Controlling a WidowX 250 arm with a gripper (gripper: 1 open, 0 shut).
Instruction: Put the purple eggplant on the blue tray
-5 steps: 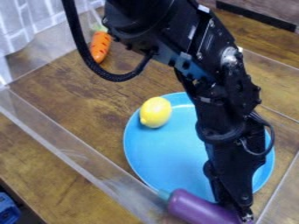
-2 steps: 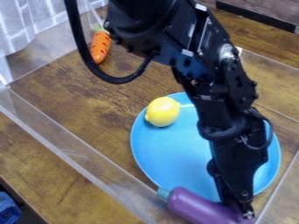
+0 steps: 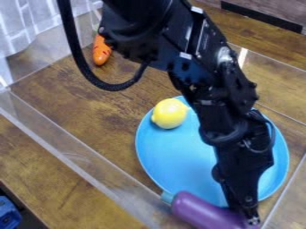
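Note:
The purple eggplant [image 3: 203,211] lies at the bottom of the view, just off the near rim of the blue tray [image 3: 167,152], its teal stem end pointing left. My gripper [image 3: 246,215] reaches straight down at the eggplant's right end, shut on it. A yellow lemon [image 3: 170,113] rests on the tray's far left part. The black arm [image 3: 198,80] hides the tray's middle and right side.
An orange carrot [image 3: 100,50] lies at the back left, partly behind the arm. A clear plastic wall [image 3: 72,152] runs diagonally along the left and front of the wooden table [image 3: 60,98]. A black cable [image 3: 89,63] loops down from the arm.
The tray and the lemon have shifted slightly to the right. The eggplant and the gripper stay at the tray's near rim.

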